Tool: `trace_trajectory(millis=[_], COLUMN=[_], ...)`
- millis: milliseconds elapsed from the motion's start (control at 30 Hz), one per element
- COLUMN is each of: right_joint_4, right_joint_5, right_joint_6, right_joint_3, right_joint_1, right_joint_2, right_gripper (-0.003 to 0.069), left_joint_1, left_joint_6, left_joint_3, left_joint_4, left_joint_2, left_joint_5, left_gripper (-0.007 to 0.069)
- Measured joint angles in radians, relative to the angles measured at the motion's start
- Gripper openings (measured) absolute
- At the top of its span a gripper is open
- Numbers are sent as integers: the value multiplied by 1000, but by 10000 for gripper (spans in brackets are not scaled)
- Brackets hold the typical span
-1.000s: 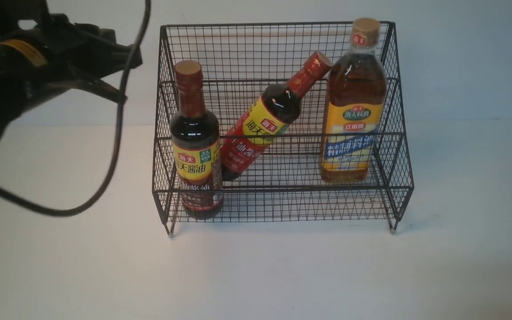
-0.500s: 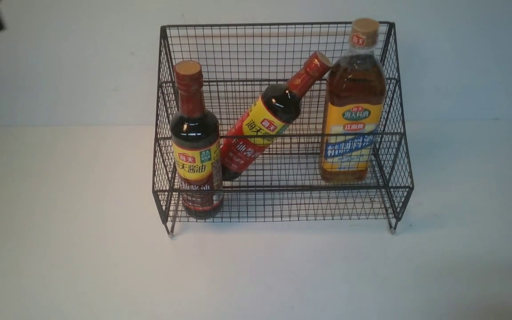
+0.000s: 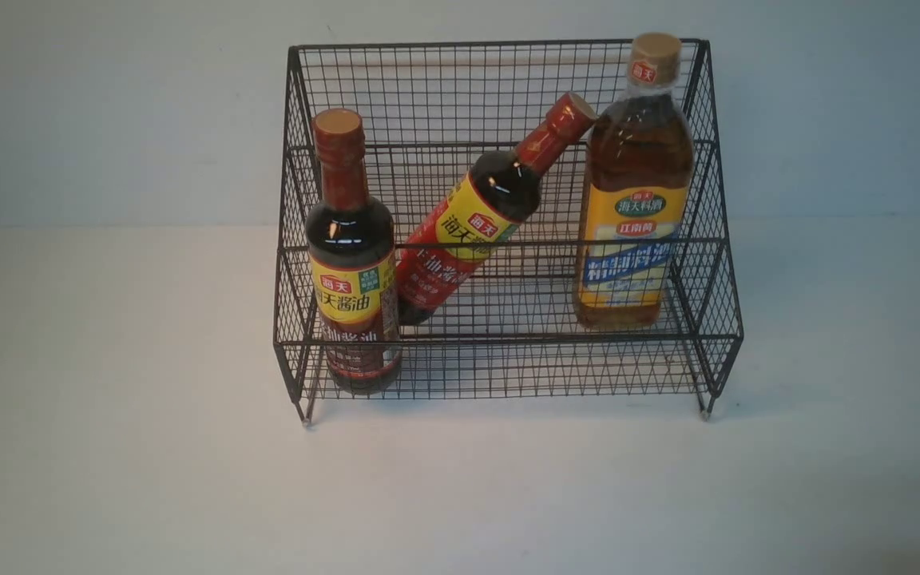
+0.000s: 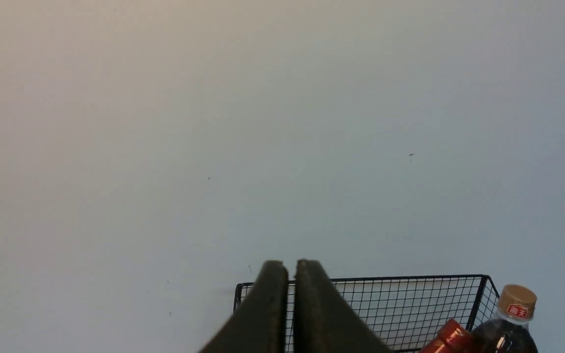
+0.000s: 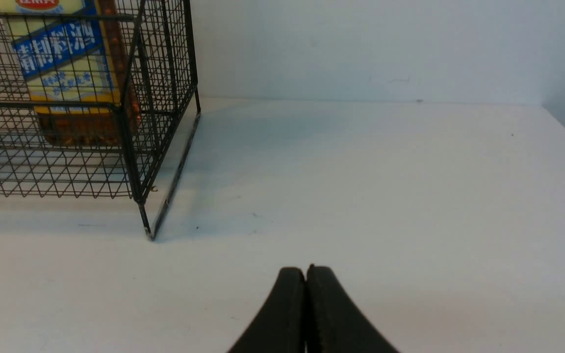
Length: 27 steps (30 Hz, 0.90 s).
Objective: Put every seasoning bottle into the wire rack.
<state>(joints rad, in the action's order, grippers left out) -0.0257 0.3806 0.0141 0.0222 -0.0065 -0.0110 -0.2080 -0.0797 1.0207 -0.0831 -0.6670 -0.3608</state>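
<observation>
Leaning bottle (image 3: 472, 228) bars rack (image 3: 711, 303) (top open).

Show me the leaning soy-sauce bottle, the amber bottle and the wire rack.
leaning soy-sauce bottle (image 3: 469, 225): front view, on its yellow label.
amber bottle (image 3: 640, 152): front view, glass above the label.
wire rack (image 3: 444, 96): front view, back mesh wall.

You can read 海天 in white on a red badge on the yellow label of the upright soy-sauce bottle (image 3: 350, 239), with 酱油 in dark characters just below it. The tilted soy-sauce bottle (image 3: 480, 212) carries the same red 海天 badge on its yellow band; the pale characters on its red label are too unclear to read. On the large amber bottle (image 3: 637, 152) you see 海天料酒 in a green oval, 江南黄 on a red strip, and 精制料酒 in white on the blue band. Its tan cap (image 3: 655, 57) bears a red 海天 mark.
</observation>
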Motion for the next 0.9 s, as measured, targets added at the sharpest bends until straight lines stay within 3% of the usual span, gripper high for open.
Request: trace_trajectory(millis=[467,667,900], right_joint_4=[0,0,0], right_joint_5=[0,0,0], right_joint_6=[-1,-1,-1], right_joint_3=[0,0,0], right_joint_1=[0,0,0], right_joint_2=[0,0,0], right_gripper=[-10,-10,-10], left_joint_1=[0,15,136], left_joint_6=[59,109,124], left_joint_3=[-182,-450,-760], left_joint_4=[22,46,46], left_joint_2=[44,227,433], left_joint_5=[50,90,113], left_gripper=[8,8,8])
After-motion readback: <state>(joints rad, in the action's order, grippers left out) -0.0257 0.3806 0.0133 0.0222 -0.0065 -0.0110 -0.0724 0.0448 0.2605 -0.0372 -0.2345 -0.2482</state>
